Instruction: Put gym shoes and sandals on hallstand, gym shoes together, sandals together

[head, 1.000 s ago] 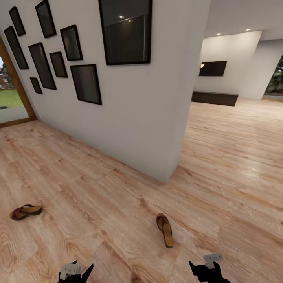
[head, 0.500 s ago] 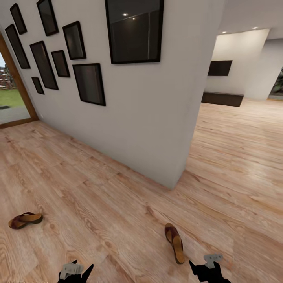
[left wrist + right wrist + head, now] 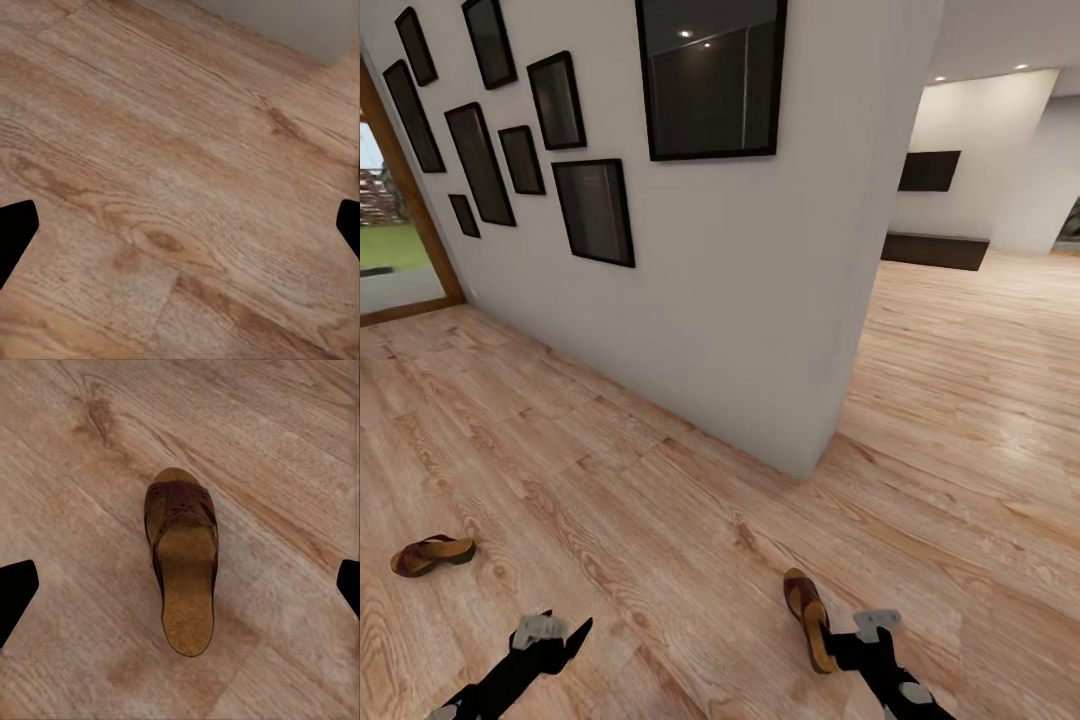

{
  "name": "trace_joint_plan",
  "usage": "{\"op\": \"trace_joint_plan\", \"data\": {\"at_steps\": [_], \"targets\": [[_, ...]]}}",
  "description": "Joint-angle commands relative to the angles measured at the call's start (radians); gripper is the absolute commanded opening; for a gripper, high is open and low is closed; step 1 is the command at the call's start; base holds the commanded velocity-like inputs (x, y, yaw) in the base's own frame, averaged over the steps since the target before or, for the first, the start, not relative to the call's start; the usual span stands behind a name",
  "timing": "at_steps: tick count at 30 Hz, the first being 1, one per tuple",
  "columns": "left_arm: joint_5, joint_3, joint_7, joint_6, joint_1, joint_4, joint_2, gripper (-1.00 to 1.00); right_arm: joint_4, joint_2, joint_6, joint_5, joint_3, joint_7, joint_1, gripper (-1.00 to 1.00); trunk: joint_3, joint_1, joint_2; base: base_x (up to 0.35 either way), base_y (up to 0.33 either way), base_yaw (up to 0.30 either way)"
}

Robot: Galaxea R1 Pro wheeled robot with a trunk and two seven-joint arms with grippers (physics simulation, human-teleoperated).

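Your head camera is looking forward and down from standing height over the corridor floor (image 3: 660, 500), taking in the white wall (image 3: 740, 300) and both arms at the bottom edge. Your right wrist camera is pointing steeply down, close over the near sandal (image 3: 182, 559), which the head view is sharing (image 3: 807, 617). Your left wrist camera is facing bare planks, close up.

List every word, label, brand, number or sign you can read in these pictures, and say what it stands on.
None can be read in these pictures.
The framed pictures on the wall show dark glass with no lettering.
The sandals, one near the right gripper and one further left, show a patterned strap but no brand mark.
The corridor floor shows wood grain, no markings.
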Motion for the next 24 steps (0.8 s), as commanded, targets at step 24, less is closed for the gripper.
{"op": "trace_joint_plan", "data": {"at_steps": [24], "targets": [[-0.019, -0.039, -0.309, 0.249, -0.196, -0.137, -0.017, 1.0, -0.319, 0.059, 0.441, -0.001, 0.005, -0.149, -0.018, 1.0, -0.001, 0.0, 0.0, 0.0, 0.0, 0.0]]}}
